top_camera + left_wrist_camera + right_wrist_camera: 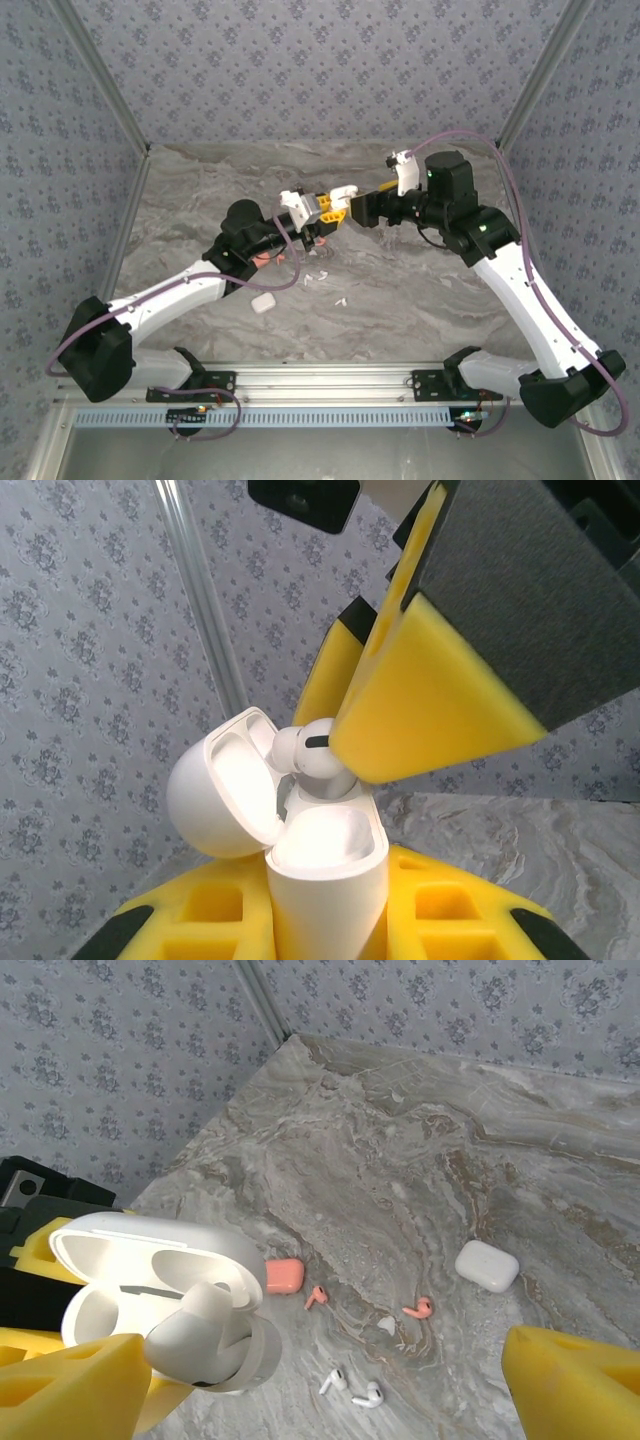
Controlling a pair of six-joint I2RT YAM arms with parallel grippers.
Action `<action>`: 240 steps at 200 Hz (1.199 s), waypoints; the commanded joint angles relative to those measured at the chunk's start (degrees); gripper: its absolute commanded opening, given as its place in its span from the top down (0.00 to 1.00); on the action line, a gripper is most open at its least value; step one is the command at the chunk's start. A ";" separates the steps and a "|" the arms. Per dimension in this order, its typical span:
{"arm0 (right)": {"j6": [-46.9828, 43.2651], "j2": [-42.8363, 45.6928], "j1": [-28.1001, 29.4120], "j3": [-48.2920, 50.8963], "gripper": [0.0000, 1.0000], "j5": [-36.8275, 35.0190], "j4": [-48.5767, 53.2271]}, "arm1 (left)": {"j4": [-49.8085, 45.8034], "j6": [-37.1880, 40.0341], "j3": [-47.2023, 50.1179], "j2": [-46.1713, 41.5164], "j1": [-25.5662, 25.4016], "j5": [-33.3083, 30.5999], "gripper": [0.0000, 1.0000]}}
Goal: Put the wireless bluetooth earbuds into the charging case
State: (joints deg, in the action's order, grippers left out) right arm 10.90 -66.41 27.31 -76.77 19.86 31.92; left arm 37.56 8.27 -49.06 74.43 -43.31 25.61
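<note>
**Top view:** The left gripper (322,210) and right gripper (350,197) meet nose to nose above the tabletop (420,290), a little toward 12 o'clock from its centre. This likely lets one steady the work while the other loads. A closed spare white case (263,303) lies at 7 o'clock from them, and loose earbuds (322,274) lie at 6.

**Left wrist view:** The left gripper (325,920) is clamped on the charging case (325,880). It holds the case upright with the lid (215,790) swung open toward 9 o'clock, so the sockets face the other arm. A white earbud (303,748) sits at the mouth and looks not quite seated. A yellow finger (430,700) of the right gripper bears on it from 2 o'clock.

**Right wrist view:** The right gripper (325,1360) has its fingers wide apart and grips nothing. Its 8 o'clock finger (70,1390) rests just beside the earbud (200,1332), seemingly to nudge it home. On the tabletop, at 3 o'clock from the case, lie a salmon case (284,1276) and more loose earbuds.
</note>
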 commanded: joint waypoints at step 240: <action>-1.43 2.66 -1.14 -1.11 0.06 0.05 2.06 | 3.51 -1.45 -2.09 0.62 -0.51 -1.44 1.00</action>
State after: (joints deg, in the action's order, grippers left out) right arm 9.80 -65.19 26.76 -76.77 18.65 33.15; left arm 37.58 7.44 -49.06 74.50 -43.31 24.58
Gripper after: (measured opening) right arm 0.939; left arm 0.206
